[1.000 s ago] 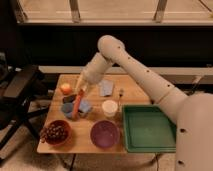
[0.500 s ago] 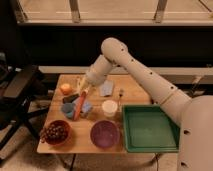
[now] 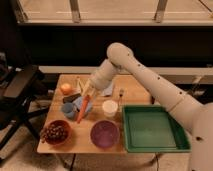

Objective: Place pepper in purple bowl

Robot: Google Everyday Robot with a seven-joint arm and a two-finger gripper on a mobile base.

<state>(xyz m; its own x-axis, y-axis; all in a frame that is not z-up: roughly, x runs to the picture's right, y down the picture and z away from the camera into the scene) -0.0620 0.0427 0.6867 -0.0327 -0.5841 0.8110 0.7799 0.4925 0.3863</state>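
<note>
I am watching the gripper (image 3: 88,93) hanging over the left half of the table (image 3: 134,89), up and to the left of the purple bowl (image 3: 105,134). It is closed on the upper end of the pepper (image 3: 83,108), and the pepper is dangling from it, clear of the table surface as far as I can tell.

The pepper is showing as a slim, tapered orange-red shape, carrot-like, thick at the held end and narrowing to a point. It is tilting so the tip is pointing down and to the left, away from the purple bowl. Its tip is ending above and left of the purple bowl's rim, not over the bowl itself.

The purple bowl is sitting at the front edge of the table, round and shallow, violet inside. I cannot see anything lying in it.

Left of the purple bowl, the reddish-brown bowl (image 3: 55,131) is holding dark grapes (image 3: 54,132). Just above the purple bowl a white cup (image 3: 109,107) is standing. To the right of the purple bowl the green tray (image 3: 155,128) is lying at the table's right end. Up and well left of the purple bowl, a round orange fruit (image 3: 66,88) is resting near the table's back left corner. A blue cup (image 3: 68,109) is standing just left of the pepper's tip.
</note>
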